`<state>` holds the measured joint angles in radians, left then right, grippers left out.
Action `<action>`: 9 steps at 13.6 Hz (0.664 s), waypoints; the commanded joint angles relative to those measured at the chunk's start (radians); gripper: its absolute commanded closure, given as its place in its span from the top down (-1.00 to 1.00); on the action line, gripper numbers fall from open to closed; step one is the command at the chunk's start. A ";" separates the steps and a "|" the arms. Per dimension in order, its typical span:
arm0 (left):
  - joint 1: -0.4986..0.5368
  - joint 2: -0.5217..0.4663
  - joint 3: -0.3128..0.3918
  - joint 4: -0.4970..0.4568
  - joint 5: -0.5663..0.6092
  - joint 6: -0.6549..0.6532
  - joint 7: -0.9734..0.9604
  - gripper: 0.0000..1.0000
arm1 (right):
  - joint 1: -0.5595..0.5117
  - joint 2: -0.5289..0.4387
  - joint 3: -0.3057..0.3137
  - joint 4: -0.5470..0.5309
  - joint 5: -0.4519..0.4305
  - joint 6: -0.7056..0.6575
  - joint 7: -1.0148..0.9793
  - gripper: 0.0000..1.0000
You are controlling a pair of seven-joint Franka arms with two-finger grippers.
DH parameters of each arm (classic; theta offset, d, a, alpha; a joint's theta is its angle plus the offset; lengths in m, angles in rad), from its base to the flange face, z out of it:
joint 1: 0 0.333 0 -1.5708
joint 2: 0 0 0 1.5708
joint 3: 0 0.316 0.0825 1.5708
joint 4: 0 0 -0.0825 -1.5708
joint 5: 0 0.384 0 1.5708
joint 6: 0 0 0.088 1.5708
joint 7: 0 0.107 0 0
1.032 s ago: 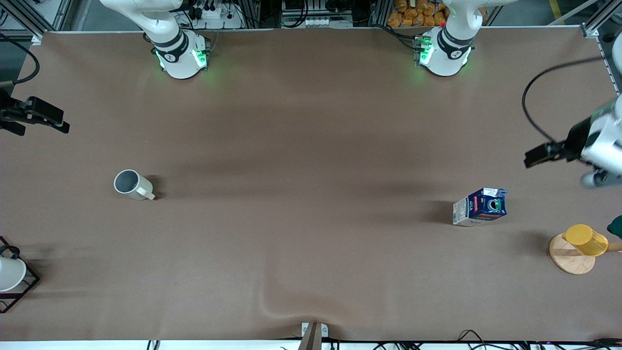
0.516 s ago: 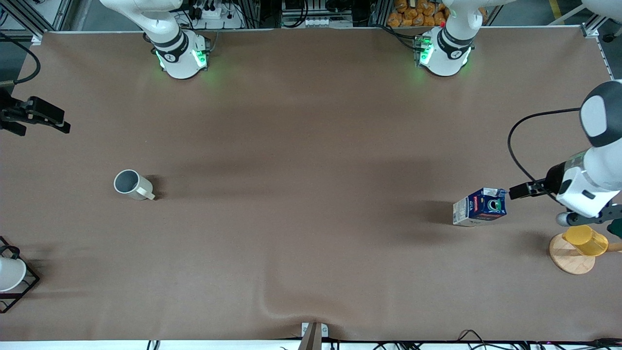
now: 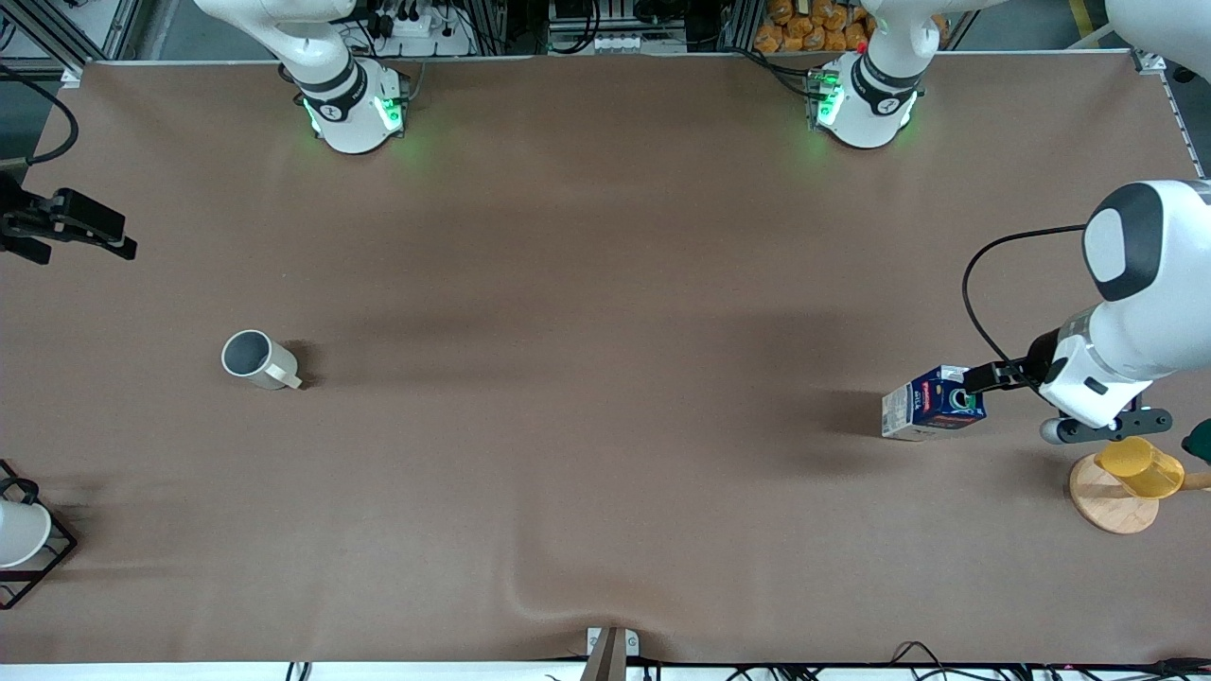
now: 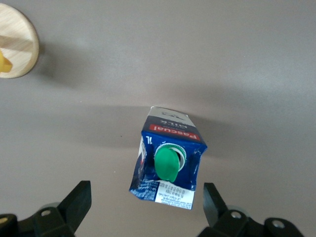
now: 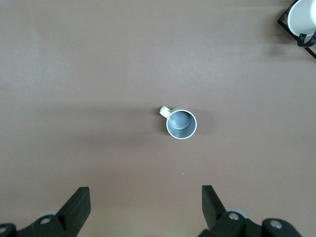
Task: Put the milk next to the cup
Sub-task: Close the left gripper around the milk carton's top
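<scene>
Nearest the front camera, at the left arm's end of the desk [image 3: 605, 530], a yellow cup [image 3: 1140, 466] hangs on a wooden stand [image 3: 1109, 506]; at the right arm's end a white cup [image 3: 19, 532] in a black wire rack [image 3: 43, 558] is cut off by the frame edge.

A little farther from the camera the milk [image 3: 932, 404] stands upright near the left arm's end, its long axis vertical and its green cap [image 4: 168, 162] facing up toward the left wrist camera. The left pincer [image 3: 984, 378] hangs just over the carton's top, fingers [image 4: 74, 205] spread wide apart to either side of it, not touching it; in the front view its tips are partly lost against the dark carton.

The cup [image 3: 254, 359] stands upright well apart from the milk, toward the right arm's end, its handle pointing toward the left arm's end. Bare brown desk lies between the two.

Farthest, the right pincer [image 3: 80, 227] waits over the desk's edge at the right arm's end, its fingers [image 5: 76, 205] wide apart and its arm cut off.
</scene>
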<state>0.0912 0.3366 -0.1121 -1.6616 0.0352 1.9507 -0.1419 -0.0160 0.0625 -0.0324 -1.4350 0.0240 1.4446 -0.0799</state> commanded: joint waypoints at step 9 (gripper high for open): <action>-0.013 0.065 0.000 -0.024 -0.012 0.083 0.028 1.00 | 0.004 0.005 0.002 0.001 0.007 -0.006 0.012 1.00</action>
<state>0.0779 0.3976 -0.1136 -1.6834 0.0352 2.0185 -0.1377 -0.0161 0.0656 -0.0319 -1.4359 0.0241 1.4439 -0.0797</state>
